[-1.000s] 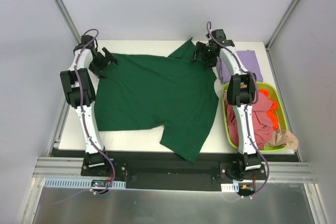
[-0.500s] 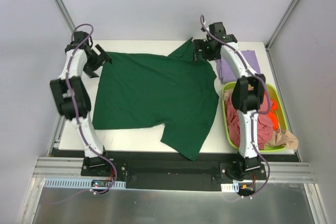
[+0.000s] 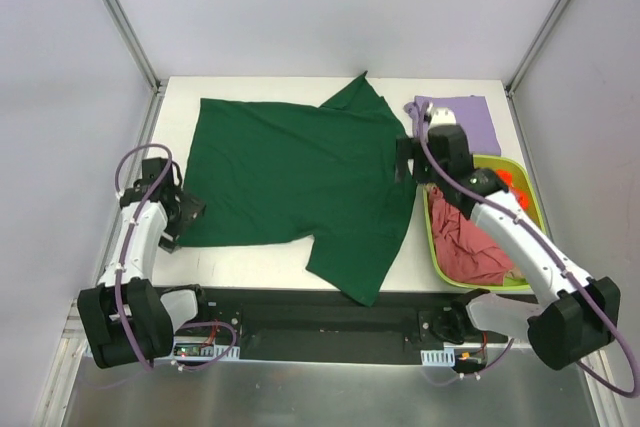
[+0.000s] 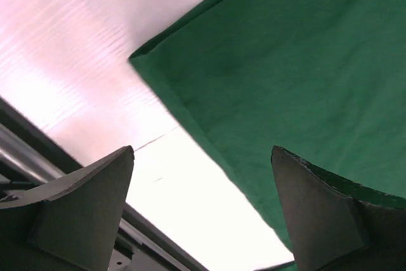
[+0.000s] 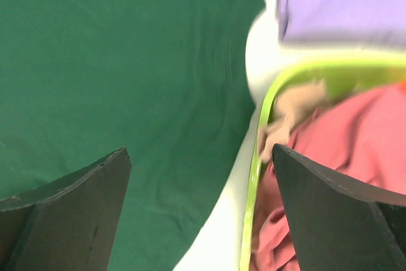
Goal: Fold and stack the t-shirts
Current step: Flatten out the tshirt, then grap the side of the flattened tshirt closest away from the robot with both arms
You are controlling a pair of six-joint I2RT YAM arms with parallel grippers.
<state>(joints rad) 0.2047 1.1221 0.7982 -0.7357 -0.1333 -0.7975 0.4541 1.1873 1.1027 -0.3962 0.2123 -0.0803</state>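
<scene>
A large dark green t-shirt (image 3: 300, 177) lies spread flat on the white table (image 3: 250, 262); one sleeve hangs toward the front edge. A folded lilac-purple t-shirt (image 3: 465, 122) lies at the back right. A pinkish-red t-shirt (image 3: 475, 247) is bunched in the lime-green basket. A bit of the beige t-shirt (image 5: 285, 115) shows at the basket's rim. My left gripper (image 3: 185, 212) is open and empty at the green shirt's near-left corner (image 4: 304, 61). My right gripper (image 3: 405, 162) is open and empty above the green shirt's right edge (image 5: 95, 61), next to the basket.
The lime-green basket (image 3: 522, 169) stands at the right, its rim (image 5: 254, 176) just right of my right gripper. A small orange object (image 3: 505, 179) lies in it. A dark rail (image 4: 38, 150) runs along the table's front edge.
Both arms have pulled back from the shirt's far corners: the left to the near-left corner, the right to the right edge by the basket. The green shirt lies flatter.
</scene>
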